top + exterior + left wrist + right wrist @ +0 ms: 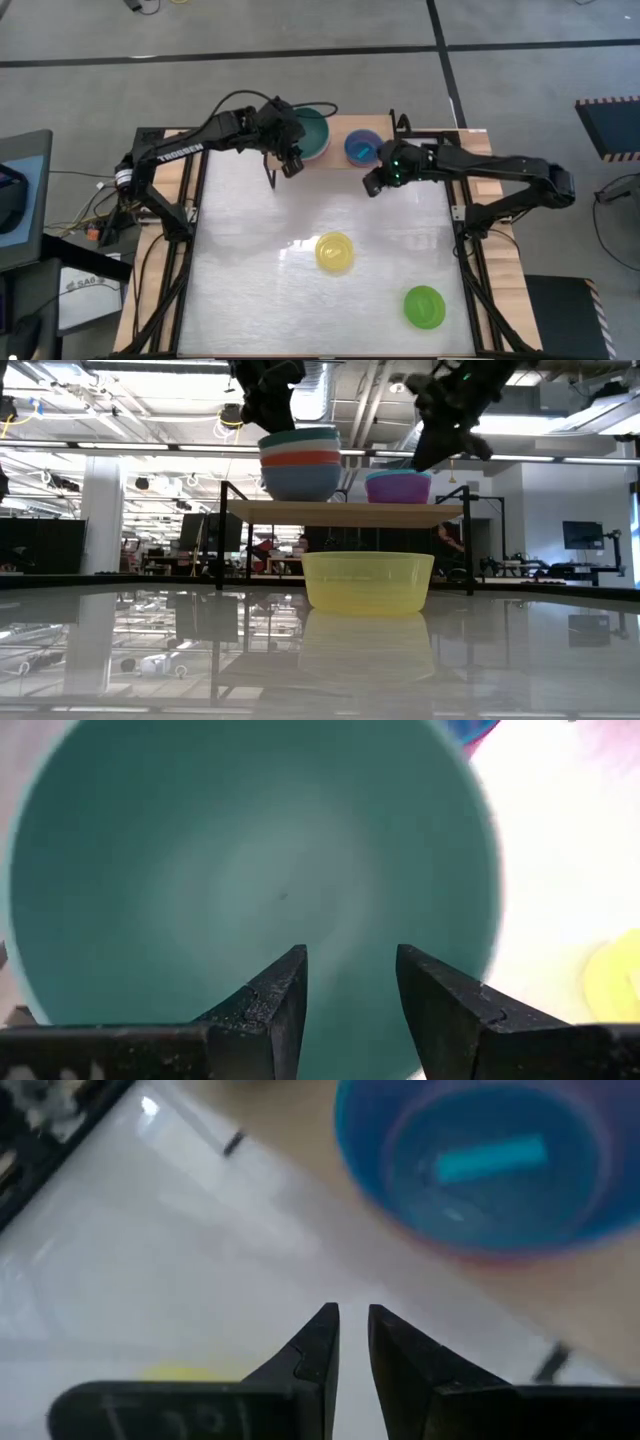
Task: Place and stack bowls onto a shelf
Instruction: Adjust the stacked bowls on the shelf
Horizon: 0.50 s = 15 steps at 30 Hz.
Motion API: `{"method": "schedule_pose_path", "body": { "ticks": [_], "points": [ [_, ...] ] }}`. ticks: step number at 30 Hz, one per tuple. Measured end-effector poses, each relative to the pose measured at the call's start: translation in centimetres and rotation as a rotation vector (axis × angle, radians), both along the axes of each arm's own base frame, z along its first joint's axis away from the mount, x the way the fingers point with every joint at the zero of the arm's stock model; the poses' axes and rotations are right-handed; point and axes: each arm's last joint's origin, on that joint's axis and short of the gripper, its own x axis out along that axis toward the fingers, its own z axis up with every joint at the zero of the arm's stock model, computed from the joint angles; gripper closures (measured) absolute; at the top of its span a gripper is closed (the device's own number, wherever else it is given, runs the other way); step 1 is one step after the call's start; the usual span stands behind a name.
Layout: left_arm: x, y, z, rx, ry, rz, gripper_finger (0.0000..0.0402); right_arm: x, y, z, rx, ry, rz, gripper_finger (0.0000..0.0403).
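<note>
While both arms hung over the far edge of the bench (250, 250), the shelf (345, 512) ran lengthwise along that edge. All bowls sat mouth-up. The big stack (300, 465) had the dark teal bowl (312, 130) on top, with white, red and slate blue below; the blue bowl (360, 147) nested in a pink one. The left tool (290, 160) stood open, empty, over the teal bowl. The right tool (372, 183), narrowly parted, held nothing. The yellow bowl (334, 252) stood mid-bench, the lime green bowl (424, 306) near the front right corner.
</note>
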Motion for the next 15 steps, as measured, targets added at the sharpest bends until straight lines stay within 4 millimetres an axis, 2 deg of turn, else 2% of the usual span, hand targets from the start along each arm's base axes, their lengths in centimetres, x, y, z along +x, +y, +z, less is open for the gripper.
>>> {"method": "schedule_pose_path", "body": {
  "ticks": [9,15],
  "points": [
    [-0.6,-0.4,-1.4,-0.030,0.001,0.041,0.0261,0.1,-4.1,-0.4,-0.057,-0.021,-0.093,0.0342],
    [-0.7,2.4,-0.2,0.071,-0.130,0.124,0.0261,0.0,-5.6,-0.4,-0.037,-0.070,-0.108,0.0343]
  ]
}}
